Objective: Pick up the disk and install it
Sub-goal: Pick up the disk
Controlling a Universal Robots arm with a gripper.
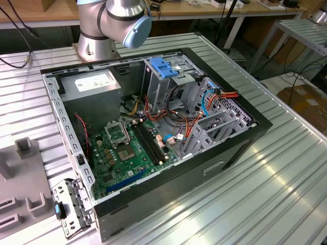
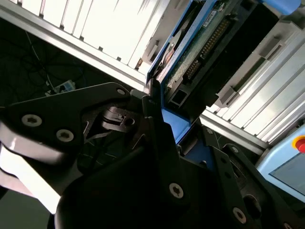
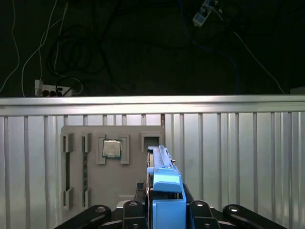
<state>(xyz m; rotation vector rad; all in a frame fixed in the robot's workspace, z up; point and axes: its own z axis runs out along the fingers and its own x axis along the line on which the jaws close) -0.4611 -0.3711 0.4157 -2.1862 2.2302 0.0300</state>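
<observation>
The disk is a flat drive in a bright blue carrier rail, standing on edge between my black fingers in the first wrist view. My gripper is shut on it, one finger on each side of the blue rail. The second wrist view shows the disk with its green circuit board and connector pins facing the camera, and my gripper clamps its blue end. Behind the disk lies a grey fixture plate on the ribbed metal table.
The open computer case lies on the table, with a tall grey drive cage topped by a blue bracket. The motherboard and cables fill its floor. A processor chip sits in the fixture plate. The arm's base stands behind the case.
</observation>
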